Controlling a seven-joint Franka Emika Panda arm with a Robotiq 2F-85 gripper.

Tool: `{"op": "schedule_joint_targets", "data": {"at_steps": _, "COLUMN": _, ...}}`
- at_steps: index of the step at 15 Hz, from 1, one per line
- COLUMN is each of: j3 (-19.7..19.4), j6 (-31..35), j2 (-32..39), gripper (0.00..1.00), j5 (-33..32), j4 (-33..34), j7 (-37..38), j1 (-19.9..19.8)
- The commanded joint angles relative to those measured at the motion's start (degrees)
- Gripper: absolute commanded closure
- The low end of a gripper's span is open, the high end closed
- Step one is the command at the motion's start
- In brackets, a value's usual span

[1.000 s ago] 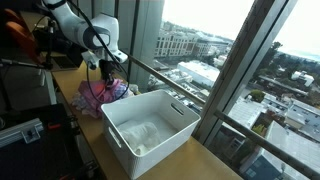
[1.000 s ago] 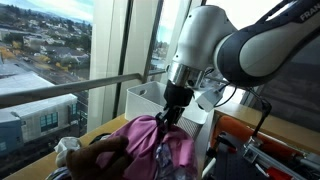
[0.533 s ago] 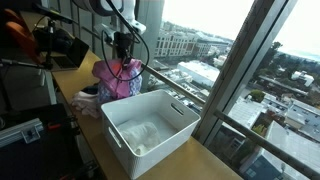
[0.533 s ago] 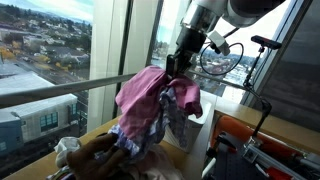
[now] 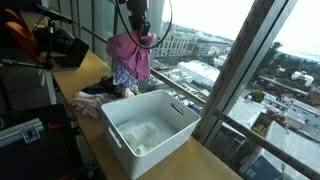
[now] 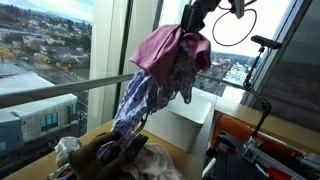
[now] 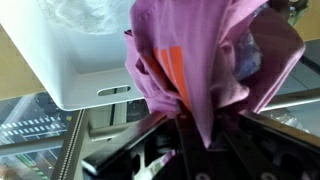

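Gripper (image 5: 133, 28) clamped on pink garment (image 5: 128, 55), held high. Garment hangs with its long axis vertical, lower end near clothes pile (image 6: 110, 155). In an exterior view, white bin (image 5: 165, 152) lies at 5 o'clock from the garment, below and apart.

We see the garment (image 5: 128, 58) hanging from the tool (image 5: 136, 22), well above the bench (image 5: 205, 160). Below it on the bench, a clothes pile (image 5: 95, 98) lies just beside the bin (image 5: 165, 145), with a cloth (image 5: 140, 133) inside the bin. The window rail (image 6: 60, 92) runs behind them.
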Motion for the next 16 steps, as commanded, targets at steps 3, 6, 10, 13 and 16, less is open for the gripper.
{"op": "schedule_joint_targets", "data": {"at_steps": 3, "j3": -6.4, "j6": -3.8, "j2": -3.9, "gripper": 0.97, "j5": -0.5, "j4": 6.2, "j7": -7.1, "j1": -6.0}}
{"op": "schedule_joint_targets", "data": {"at_steps": 6, "j3": -9.3, "j6": -4.9, "j2": -3.7, "gripper": 0.97, "j5": -0.1, "j4": 11.8, "j7": -9.2, "j1": -8.5}}
{"op": "schedule_joint_targets", "data": {"at_steps": 10, "j3": -11.1, "j6": -6.6, "j2": -2.6, "gripper": 0.97, "j5": -0.3, "j4": 19.0, "j7": -9.7, "j1": -10.2}}
{"op": "schedule_joint_targets", "data": {"at_steps": 13, "j3": -11.4, "j6": -7.9, "j2": -2.4, "gripper": 0.97, "j5": -0.5, "j4": 23.0, "j7": -9.7, "j1": -10.6}}
{"op": "schedule_joint_targets", "data": {"at_steps": 16, "j3": -11.5, "j6": -9.6, "j2": -2.5, "gripper": 0.97, "j5": -0.5, "j4": 26.5, "j7": -10.0, "j1": -10.7}}
